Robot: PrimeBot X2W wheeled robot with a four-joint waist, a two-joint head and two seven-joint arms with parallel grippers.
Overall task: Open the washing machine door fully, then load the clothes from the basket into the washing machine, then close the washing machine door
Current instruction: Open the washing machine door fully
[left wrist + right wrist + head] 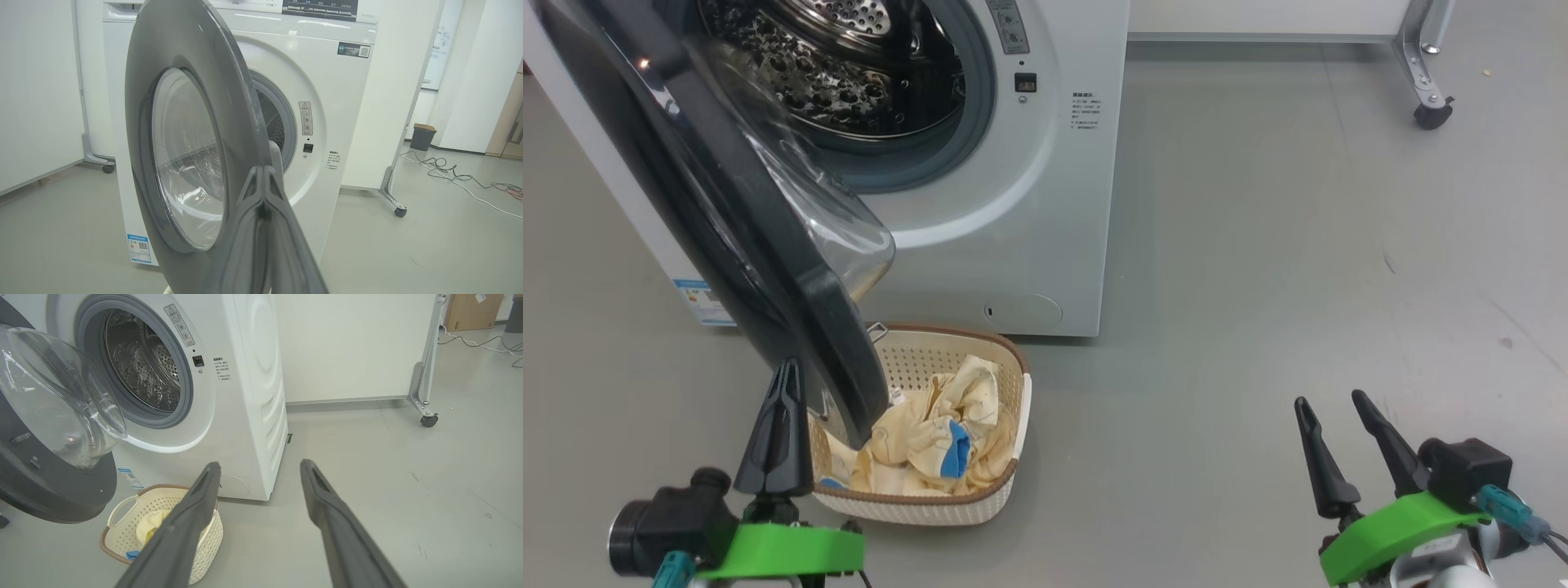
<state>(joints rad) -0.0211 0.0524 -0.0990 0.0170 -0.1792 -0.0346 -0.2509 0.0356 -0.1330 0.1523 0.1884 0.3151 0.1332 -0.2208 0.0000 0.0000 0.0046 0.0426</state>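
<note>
The washing machine [1029, 204] [327, 102] [245, 396] stands with its steel drum [849, 65] exposed. The washing machine door [768, 245] [229, 102] [49, 490] is swung partway out, its lower rim hanging over the basket [1005, 351] [163, 486] on the floor. Pale yellow clothes [931, 416] [149, 526] with a blue cuff lie in the basket. My left gripper [786, 367] [263, 169] is shut, fingers pressed together right beside the door's lower outer rim, with nothing seen between them. My right gripper [1327, 400] [259, 465] is open and empty, low over bare floor to the right.
A white partition on casters [1432, 114] [428, 419] [400, 211] stands right of the machine. Cables [449, 171] trail over the floor near a small bin [423, 136]. Open grey floor lies right of the basket.
</note>
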